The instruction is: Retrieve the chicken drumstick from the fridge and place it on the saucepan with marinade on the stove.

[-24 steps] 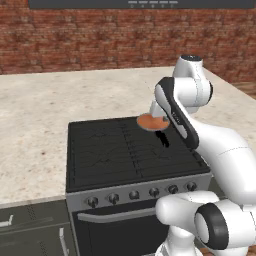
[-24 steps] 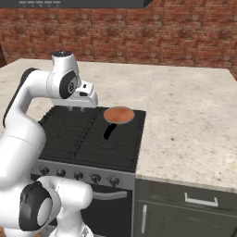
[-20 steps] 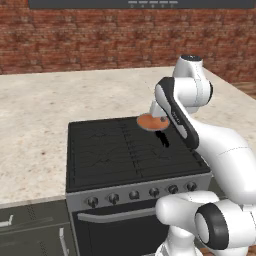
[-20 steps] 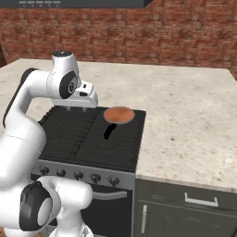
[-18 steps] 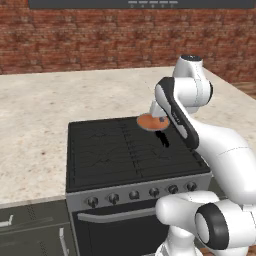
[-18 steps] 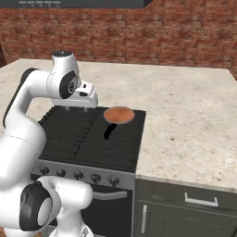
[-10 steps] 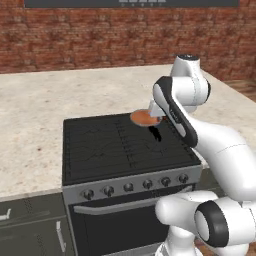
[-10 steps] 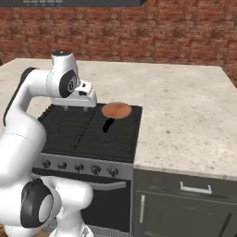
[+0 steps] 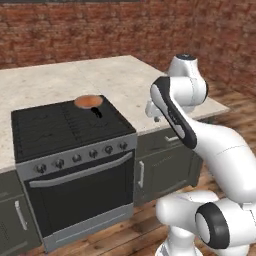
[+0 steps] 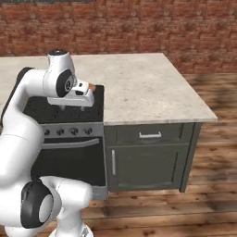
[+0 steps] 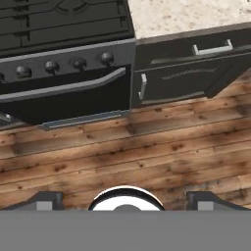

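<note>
The saucepan with marinade sits at the back right of the black stove, its short black handle pointing to the front. In the right base view only an orange sliver of the saucepan shows behind my hand. My gripper hangs over the floor in front of the stove, pointing down. In the hand view the gripper is open, its fingertips far apart with nothing between them, looking down at the stove front and the floor. The chicken drumstick and the fridge are out of view.
A speckled stone counter runs to the right of the stove over dark cabinets with a drawer. Wooden floor lies in front. A brick wall closes the back.
The whole picture has shifted: the base has moved, so the stove now lies farther left and the counter end and floor have come into view. The arm holds its pose.
</note>
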